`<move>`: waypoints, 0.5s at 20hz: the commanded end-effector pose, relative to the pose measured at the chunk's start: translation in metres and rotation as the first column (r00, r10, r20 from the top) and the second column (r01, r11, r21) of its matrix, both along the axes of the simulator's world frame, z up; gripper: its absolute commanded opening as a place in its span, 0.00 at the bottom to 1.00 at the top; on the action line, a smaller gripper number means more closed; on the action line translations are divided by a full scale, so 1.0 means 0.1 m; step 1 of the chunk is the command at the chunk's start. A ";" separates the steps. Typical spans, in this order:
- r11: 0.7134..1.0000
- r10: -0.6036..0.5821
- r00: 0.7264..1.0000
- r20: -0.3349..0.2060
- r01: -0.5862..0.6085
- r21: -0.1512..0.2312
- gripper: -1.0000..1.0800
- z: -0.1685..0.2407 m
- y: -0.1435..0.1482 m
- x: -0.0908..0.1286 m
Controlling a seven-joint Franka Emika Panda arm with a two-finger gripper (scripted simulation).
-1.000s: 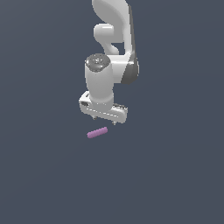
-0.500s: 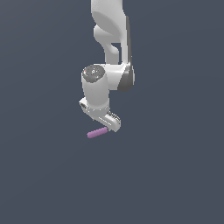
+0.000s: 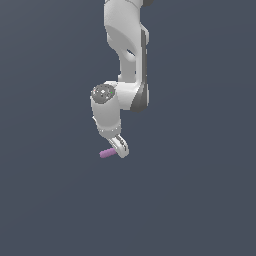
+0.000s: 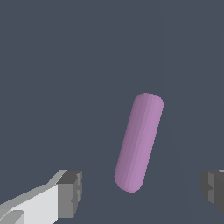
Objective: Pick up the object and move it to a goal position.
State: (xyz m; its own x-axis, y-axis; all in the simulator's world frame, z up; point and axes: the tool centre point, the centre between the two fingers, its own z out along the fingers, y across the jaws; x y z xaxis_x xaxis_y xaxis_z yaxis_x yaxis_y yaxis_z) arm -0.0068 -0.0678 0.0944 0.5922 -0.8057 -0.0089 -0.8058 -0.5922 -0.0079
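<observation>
Exterior view, purple rod (image 3: 106, 153), plain slate ground (image 3: 200, 200)

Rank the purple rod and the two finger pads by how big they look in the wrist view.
1. The purple rod, clearly largest.
2. The pad with the white finger.
3. The opposite pad, cut off by the frame edge, so its rank is unsure.

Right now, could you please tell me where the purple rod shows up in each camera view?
Exterior view: the purple rod lies low in the picture, partly behind the hand.
Wrist view: the rod fills the middle, set between the two open fingers.
Shared landmark: the hand's fingertips beside the rod.
</observation>
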 end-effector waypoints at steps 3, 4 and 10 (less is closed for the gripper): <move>0.993 -0.115 0.993 -0.001 0.115 -0.005 0.96 -0.12 -0.07 -0.02; 0.991 -0.135 0.991 -0.001 0.135 -0.005 0.96 -0.14 -0.08 -0.02; 0.975 -0.221 0.975 -0.001 0.221 -0.010 0.96 -0.22 -0.13 -0.04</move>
